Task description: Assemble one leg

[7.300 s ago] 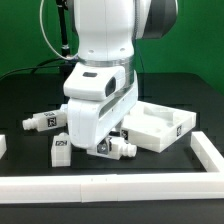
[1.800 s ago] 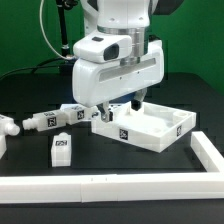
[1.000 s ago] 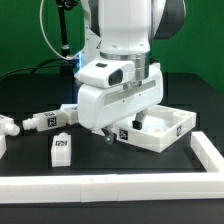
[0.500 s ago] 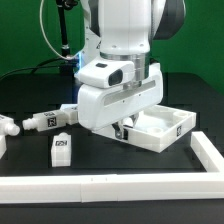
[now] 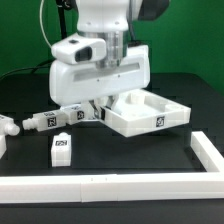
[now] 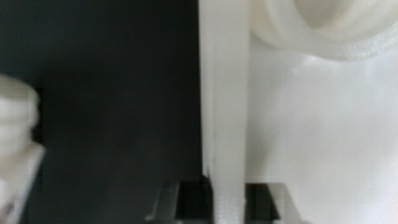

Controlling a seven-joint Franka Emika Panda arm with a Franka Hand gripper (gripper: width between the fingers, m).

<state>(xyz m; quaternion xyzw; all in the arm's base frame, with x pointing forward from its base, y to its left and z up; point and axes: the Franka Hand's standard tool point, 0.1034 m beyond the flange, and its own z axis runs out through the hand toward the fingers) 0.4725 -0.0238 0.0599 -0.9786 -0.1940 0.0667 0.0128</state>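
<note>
I'm watching the big white robot arm lean low over the black table (image 5: 140,160). Its two-finger gripper (image 5: 99,110) is pinching the rim of the large flat white square panel (image 5: 135,124), at the corner toward the exterior view's left. In the wrist view the two dark fingertips (image 6: 192,200) are sitting either side of that white wall and pressing against it.

The small stubby white plastic legs with black-and-white tags are all resting loose on the table, none in the gripper. The first leg (image 5: 78,115) is lying just beside the gripped corner. The second leg (image 5: 40,121) is lying further toward the exterior view's left. The third leg (image 5: 62,148) is lying on its side nearer the camera, and the fourth leg (image 5: 7,127) is showing only partly at the picture's edge.
</note>
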